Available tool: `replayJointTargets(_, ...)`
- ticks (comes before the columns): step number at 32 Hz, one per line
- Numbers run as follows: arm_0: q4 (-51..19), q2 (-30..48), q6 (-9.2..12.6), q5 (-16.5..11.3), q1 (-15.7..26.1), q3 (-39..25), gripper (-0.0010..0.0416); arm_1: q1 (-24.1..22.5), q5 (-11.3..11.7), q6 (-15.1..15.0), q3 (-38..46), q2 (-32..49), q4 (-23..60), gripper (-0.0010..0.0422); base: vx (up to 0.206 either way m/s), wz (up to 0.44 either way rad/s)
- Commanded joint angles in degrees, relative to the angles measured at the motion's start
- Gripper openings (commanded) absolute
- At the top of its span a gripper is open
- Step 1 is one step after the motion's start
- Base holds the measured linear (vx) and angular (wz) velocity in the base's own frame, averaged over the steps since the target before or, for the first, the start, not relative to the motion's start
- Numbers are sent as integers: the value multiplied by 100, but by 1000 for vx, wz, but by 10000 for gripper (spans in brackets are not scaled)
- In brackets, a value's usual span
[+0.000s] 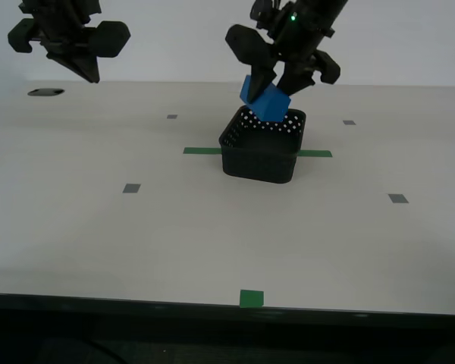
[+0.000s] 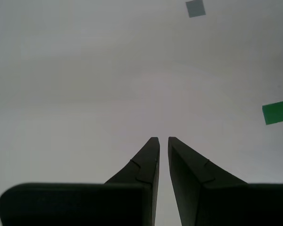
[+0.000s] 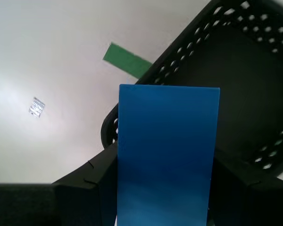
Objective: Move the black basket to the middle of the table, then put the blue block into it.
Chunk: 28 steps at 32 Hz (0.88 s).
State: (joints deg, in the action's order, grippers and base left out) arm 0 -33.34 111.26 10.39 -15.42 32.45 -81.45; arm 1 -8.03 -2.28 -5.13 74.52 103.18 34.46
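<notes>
No readable writing anywhere. Blue block [image 1: 264, 101] pinched, tilted, in my first gripper [image 1: 275, 82] just above black basket [image 1: 262, 145] astride green tape strip [image 1: 202, 150], mid-table [image 1: 98, 235]. My second gripper [image 2: 161, 140] raised aside, fingers nearly together, holding nothing.

Exterior view: looks from the front edge of the table [image 1: 98, 243] across to its far edge, slightly downward, sides out of frame.

First wrist view: close, steeply down along my first gripper [image 3: 165, 188] onto the black basket [image 3: 245, 80] at mid-table; the exterior view shares this.

Second wrist view: looks down past my second gripper [image 2: 161, 139] at bare tabletop.
</notes>
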Motion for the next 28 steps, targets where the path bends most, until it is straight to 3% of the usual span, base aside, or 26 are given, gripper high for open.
replayJointTargets(1, 428, -2, 15, -11, -2, 229, -1, 7, -15, -28, -31, -2, -2, 23, 0, 0)
replayJointTargets(7, 673, -2, 28, -11, -15, 195, 18, 9, -20, -48, -223, -2, 87, 22, 0, 0)
replayJointTargets(10, 688, -2, 26, 28, -15, 190, 69, 7, -20, -50, -367, -2, 98, 22, 0, 0)
replayJointTargets(12, 702, -2, 26, 232, -15, 190, 98, 9, -20, -50, -374, -2, 94, 23, 0, 0)
replayJointTargets(17, 767, -2, 20, 269, -15, 190, 139, 9, -20, -52, -378, -2, 98, 23, 0, 0)
replayJointTargets(19, 780, -2, 13, 428, -17, 190, 174, 7, -20, -52, -382, -2, 87, 23, 0, 0)
replayJointTargets(20, 789, -2, 9, 503, -22, 190, 214, 9, -20, -52, -385, -2, 74, 23, 0, 0)
replayJointTargets(23, 804, -2, -11, 503, -22, 190, 266, 9, -20, -50, -385, -2, 48, 22, 0, 0)
replayJointTargets(28, 809, -2, -42, 503, -35, 190, 306, 7, -20, -50, -385, -2, 24, 22, 0, 0)
